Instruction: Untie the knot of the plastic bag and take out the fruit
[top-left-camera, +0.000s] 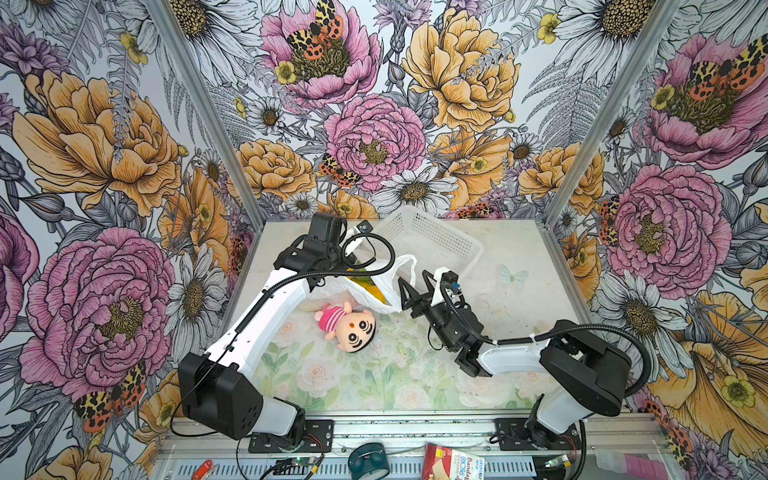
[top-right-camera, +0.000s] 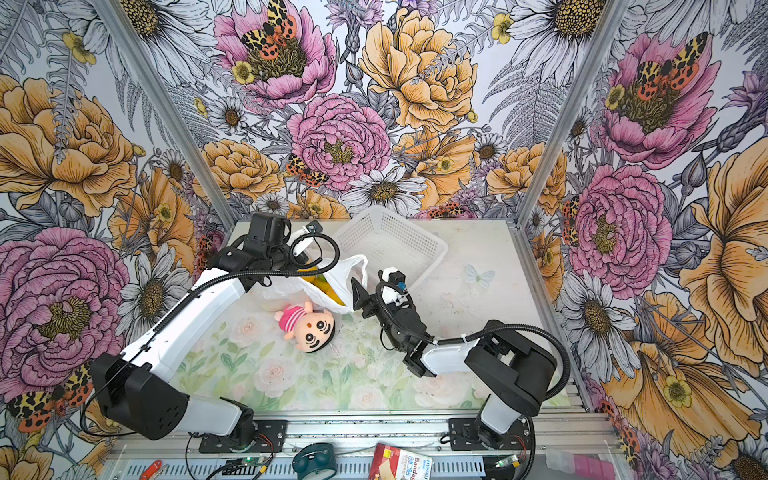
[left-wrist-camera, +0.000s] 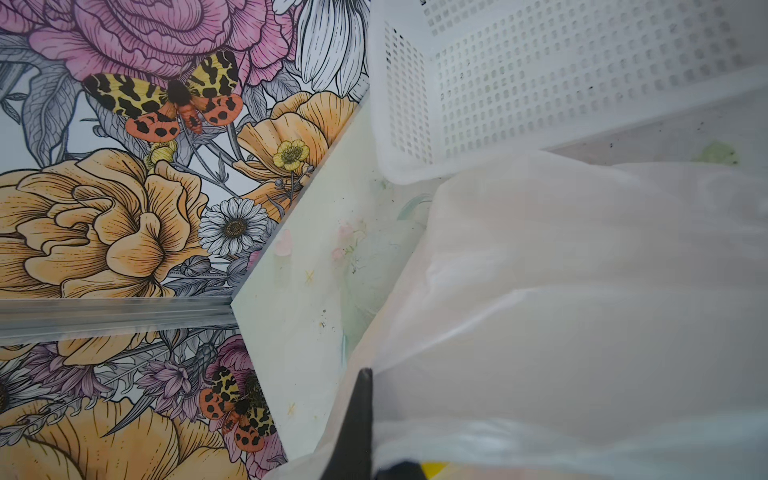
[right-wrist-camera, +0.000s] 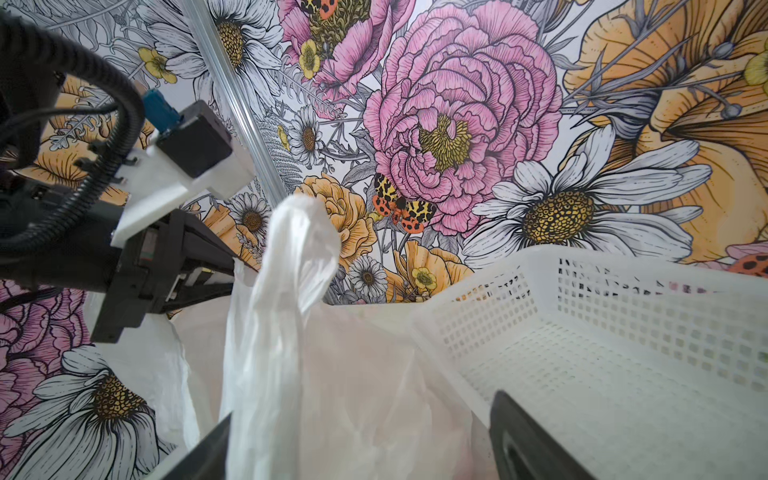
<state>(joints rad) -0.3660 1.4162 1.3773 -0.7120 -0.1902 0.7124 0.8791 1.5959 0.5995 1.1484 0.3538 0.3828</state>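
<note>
The plastic bag lies mid-table with its mouth open. Yellow fruit shows inside it. The knot is out of view; one handle loop stands up loose. My left gripper is shut on the bag's far edge, and the film lies against its black finger. My right gripper is open just right of the bag. The loose handle and bag film rise between its spread fingers, which grip nothing.
A white perforated basket sits tilted at the back, touching the bag. A pink-striped plush doll lies in front of the bag. Flowered walls close in the table on three sides.
</note>
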